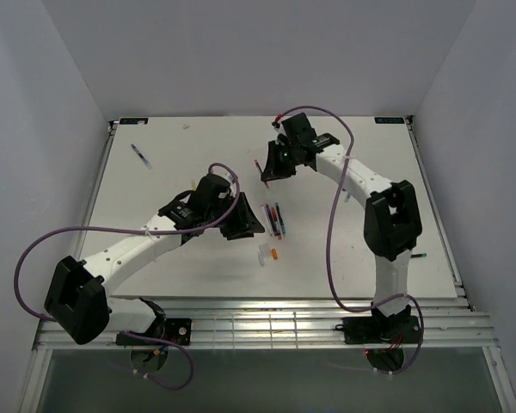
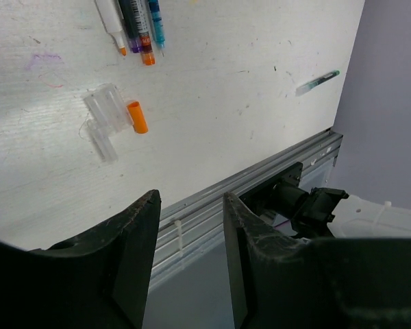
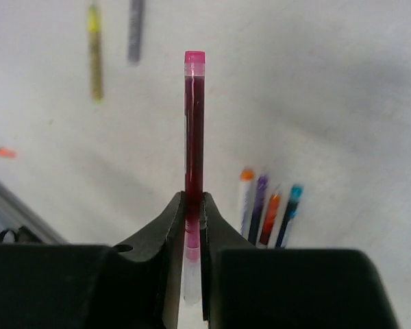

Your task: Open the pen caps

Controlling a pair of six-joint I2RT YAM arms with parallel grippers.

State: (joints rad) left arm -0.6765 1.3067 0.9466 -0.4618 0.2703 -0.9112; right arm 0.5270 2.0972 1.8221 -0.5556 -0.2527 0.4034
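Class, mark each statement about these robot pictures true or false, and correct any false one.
1. The right gripper is shut on a red pen. True.
2. The left gripper holds the orange cap. False: its jaws stand open and empty, and the cap lies on the table.
3. The orange cap lies right beside clear caps. True.
4. The far end of the red pen is blue. False: it is pink.
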